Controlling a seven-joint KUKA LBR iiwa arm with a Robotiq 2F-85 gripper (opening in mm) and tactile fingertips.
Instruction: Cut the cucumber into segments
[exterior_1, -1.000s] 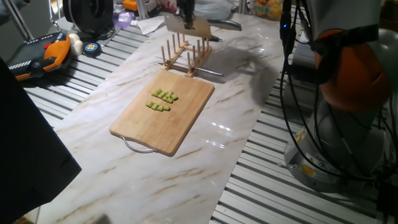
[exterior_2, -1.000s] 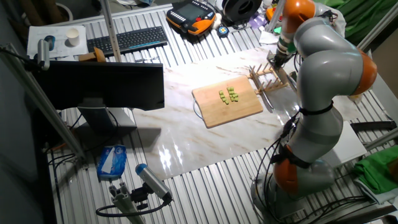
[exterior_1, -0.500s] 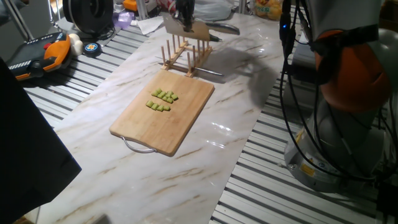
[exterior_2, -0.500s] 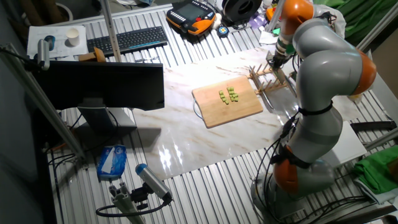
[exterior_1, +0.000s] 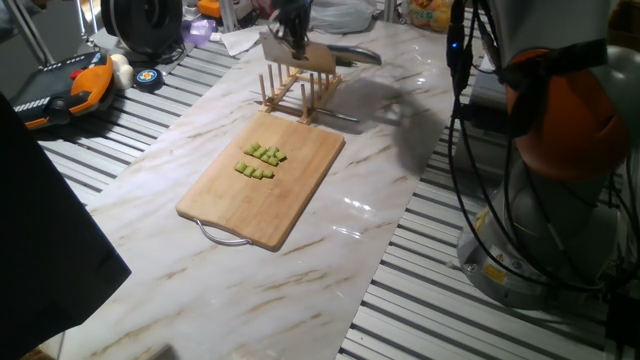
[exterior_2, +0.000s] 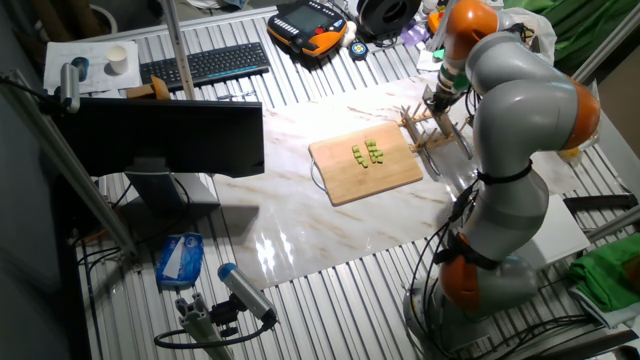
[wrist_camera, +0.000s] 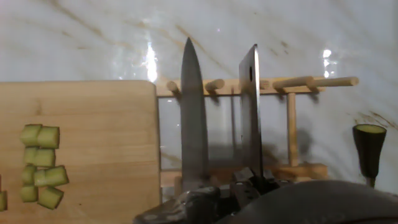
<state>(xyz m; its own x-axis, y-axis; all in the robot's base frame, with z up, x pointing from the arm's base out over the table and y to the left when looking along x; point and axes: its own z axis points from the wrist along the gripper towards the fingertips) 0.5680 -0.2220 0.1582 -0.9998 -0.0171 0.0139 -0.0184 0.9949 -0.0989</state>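
One arm works at the marble table (exterior_1: 330, 250), and in the other fixed view its grey and orange bulk leans from the near right corner toward the rack at the table's far end. On the table lies the wooden cutting board (exterior_1: 240, 205), its wire handle at the near end, laid flat so the food has a stable surface. At about twelve o'clock from the board stands the wooden peg rack (exterior_1: 298, 88), its upright pegs spaced to hold blades on edge. The gripper (exterior_1: 293, 22) hangs directly over that rack with a cleaver (exterior_1: 298, 52) below it; the broad blade is held just above the pegs, which suggests the tool is being stowed in or taken from the rack. The hand view shows two blades edge-on, a pointed knife (wrist_camera: 193, 118) at left and the cleaver's flat blade at right, both in front of the pegs, and the hand is closed on the cleaver. The cucumber already lies as segments (exterior_1: 260, 160), a small cluster of short green chunks near the board's middle, well apart from the rack at roughly seven o'clock from it; an uncut piece lies beyond the rack, but the cutting looks done.
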